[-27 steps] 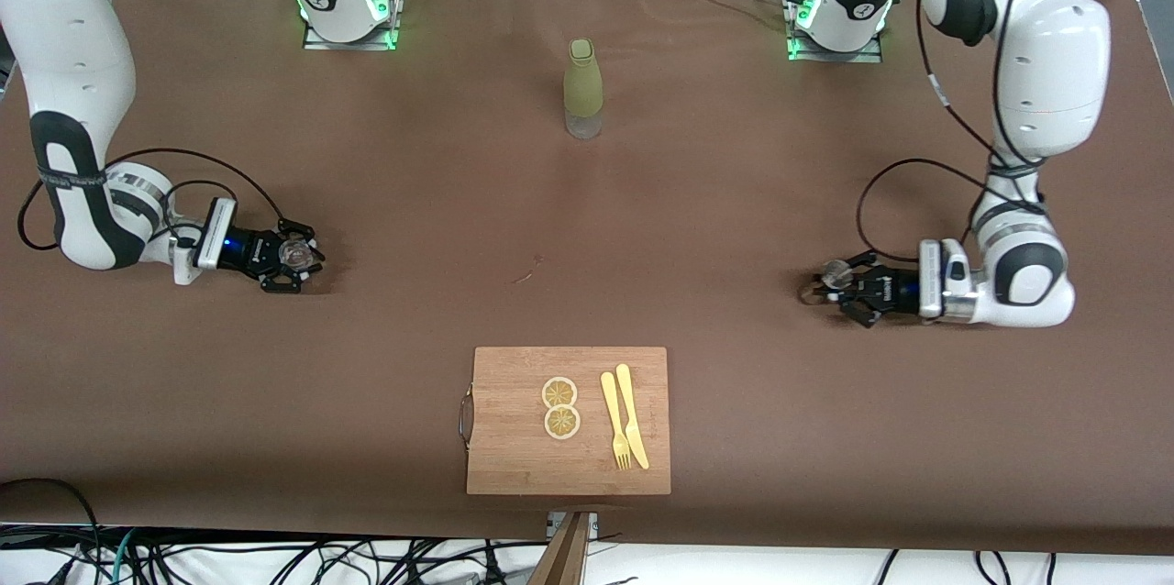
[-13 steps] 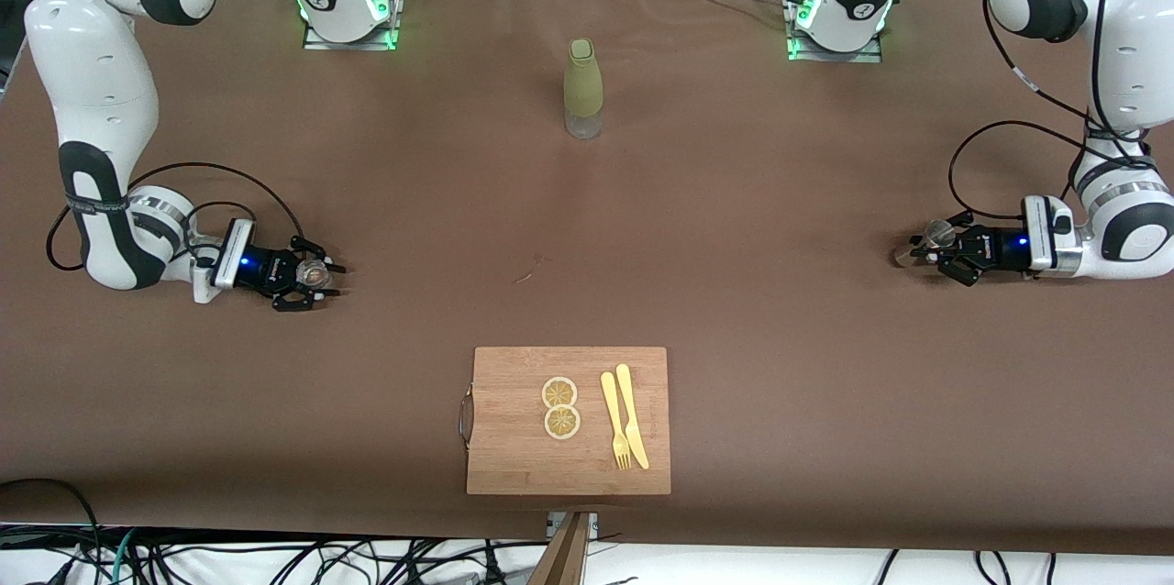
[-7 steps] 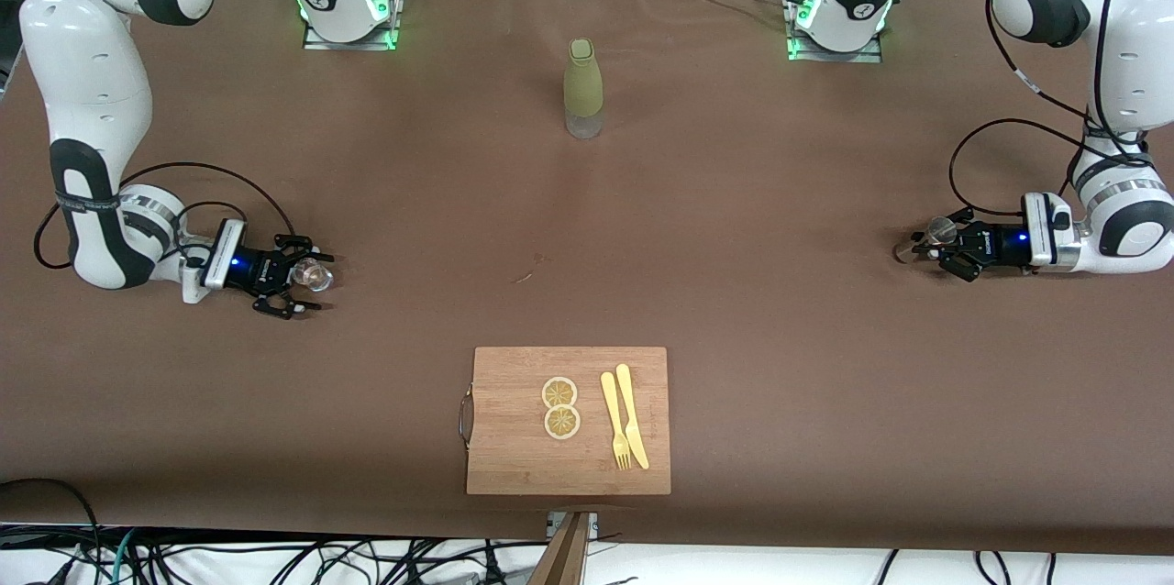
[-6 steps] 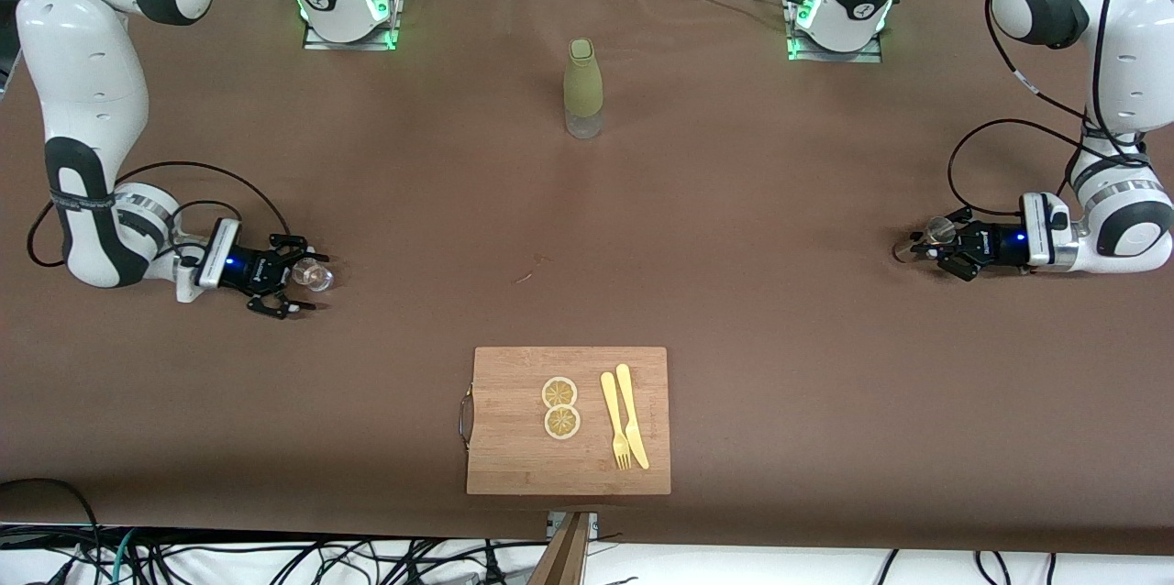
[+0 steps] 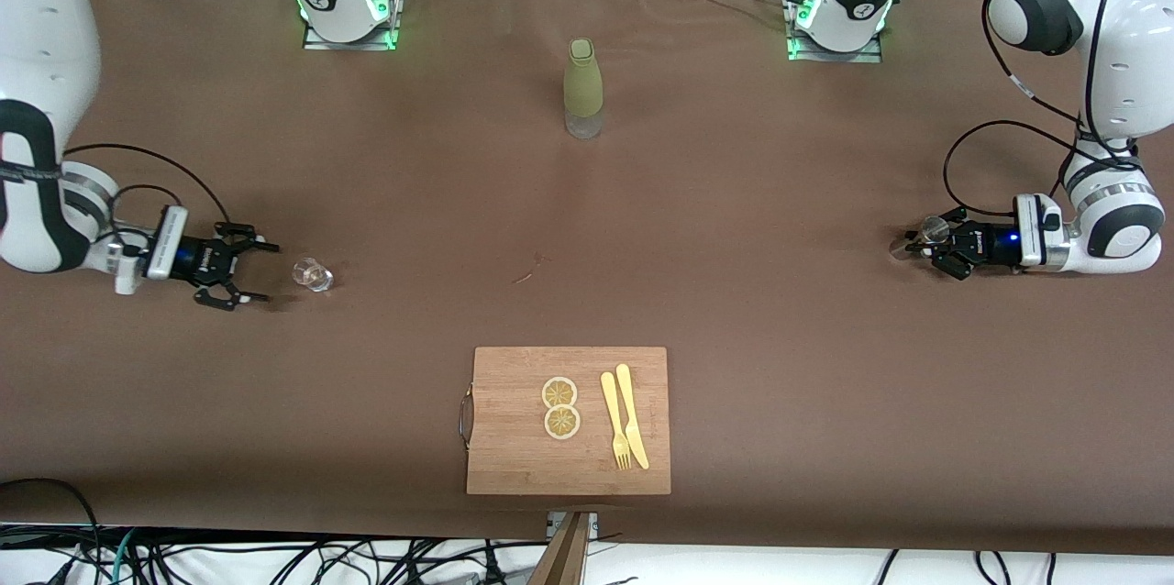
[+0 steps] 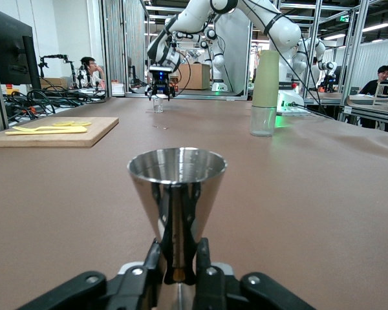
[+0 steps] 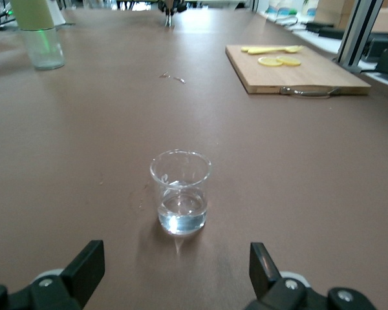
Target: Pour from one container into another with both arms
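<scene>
The tiny clear glass cup (image 5: 313, 274) stands upright on the brown table, toward the right arm's end, with a little clear liquid in it (image 7: 180, 192). My right gripper (image 5: 260, 271) is open and apart from the cup, a short way off toward the table's end; its fingers (image 7: 90, 259) are spread wide with nothing between them. Toward the left arm's end of the table, my left gripper (image 5: 924, 247) is shut on the waist of the silvery metal jigger (image 5: 934, 228), which is upright with its rim up (image 6: 176, 187). The jigger's base is hidden.
A tall olive-green bottle (image 5: 583, 88) stands mid-table near the arms' bases. A wooden cutting board (image 5: 514, 447) near the front edge holds two lemon slices (image 5: 560, 407) and a yellow fork and knife (image 5: 625, 428). A small twig (image 5: 526, 276) lies mid-table.
My right gripper let go of the glass cup, opened and drew back toward its end of the table. The cup stayed standing. The left gripper with the jigger drew back toward its own end.
</scene>
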